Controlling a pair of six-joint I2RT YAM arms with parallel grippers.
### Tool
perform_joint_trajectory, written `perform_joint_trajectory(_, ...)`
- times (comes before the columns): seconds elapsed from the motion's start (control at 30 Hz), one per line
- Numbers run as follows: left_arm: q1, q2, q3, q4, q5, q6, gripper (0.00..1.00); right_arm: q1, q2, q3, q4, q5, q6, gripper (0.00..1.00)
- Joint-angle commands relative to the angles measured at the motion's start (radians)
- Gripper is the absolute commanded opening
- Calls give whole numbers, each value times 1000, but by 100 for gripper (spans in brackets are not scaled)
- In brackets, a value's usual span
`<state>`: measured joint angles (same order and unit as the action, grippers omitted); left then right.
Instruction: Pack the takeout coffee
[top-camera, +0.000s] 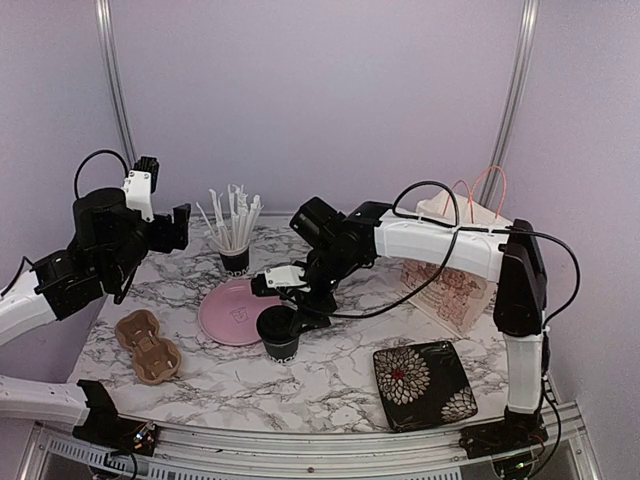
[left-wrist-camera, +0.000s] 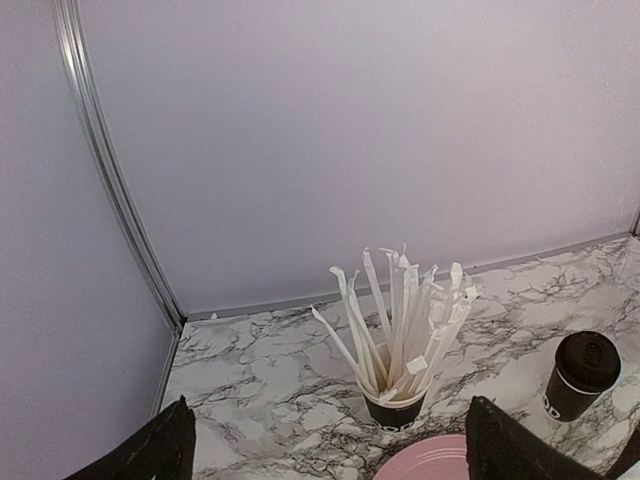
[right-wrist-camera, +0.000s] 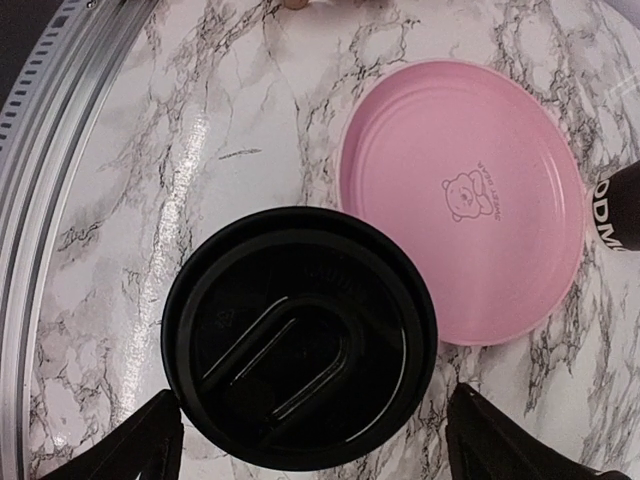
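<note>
- 2 lidded takeout coffees: near cup (right-wrist-camera: 300, 335) on the marble table (top-camera: 330, 385) between the spread fingers of the right gripper (right-wrist-camera: 312, 425); far cup (left-wrist-camera: 583, 375) right of the stick cup (left-wrist-camera: 392, 412).
- 1 pulp carrier (top-camera: 148, 345); 1 patterned plate (top-camera: 425, 380); 1 pink plate (right-wrist-camera: 460, 190) just beside the near cup.
- 1 paper bag (top-camera: 455, 275), rear right.
- Raised left gripper (left-wrist-camera: 330, 425): fingers apart, empty.

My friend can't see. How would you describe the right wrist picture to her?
A black-lidded coffee cup seen from straight above, framed by the open right gripper, one fingertip at each bottom corner. It stands on a marble table beside a pink plate with a little bear printed on it.
</note>
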<state>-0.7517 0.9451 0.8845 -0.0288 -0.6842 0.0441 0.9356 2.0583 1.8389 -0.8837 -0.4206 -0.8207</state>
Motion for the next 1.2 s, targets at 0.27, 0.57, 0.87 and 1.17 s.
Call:
perform_joint_trajectory(0.27, 12, 19, -12, 52, 125, 5, 93, 17, 77, 136, -67, 3, 16, 87)
perform_joint_trajectory(0.57, 11, 27, -13, 50, 133, 8, 92, 18, 146, 206, -136, -55, 30, 87)
perform_joint_trajectory(0.87, 11, 32, -16, 50, 129, 10, 92, 18, 156, 232, -150, -77, 47, 71)
perform_joint_trajectory(1.17, 11, 32, -16, 50, 127, 16, 92, 5, 99, 189, -141, -42, 65, 70)
